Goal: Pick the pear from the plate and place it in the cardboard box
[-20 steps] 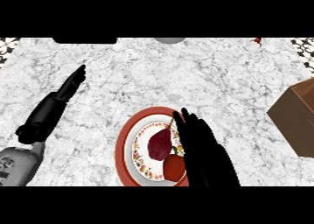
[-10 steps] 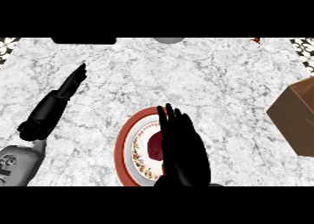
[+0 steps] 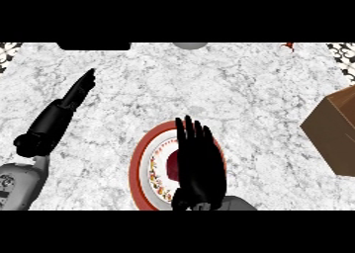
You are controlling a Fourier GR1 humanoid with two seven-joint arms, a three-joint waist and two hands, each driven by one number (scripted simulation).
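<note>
your right hand (image 3: 200, 165) hangs over the plate (image 3: 138, 165), fingers straight and slightly spread, hiding most of the dark red pear (image 3: 170, 165) that lies on it. the cardboard box (image 3: 339, 129) sits well apart at the right edge of the surface (image 3: 231, 84). your left hand (image 3: 60, 113) rests straight-fingered at the left.

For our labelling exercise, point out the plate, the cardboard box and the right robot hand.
plate (image 3: 135, 170): head view, on its red left rim.
cardboard box (image 3: 339, 129): head view, on its visible brown face.
right robot hand (image 3: 199, 165): head view, on the middle of the hand.
</note>
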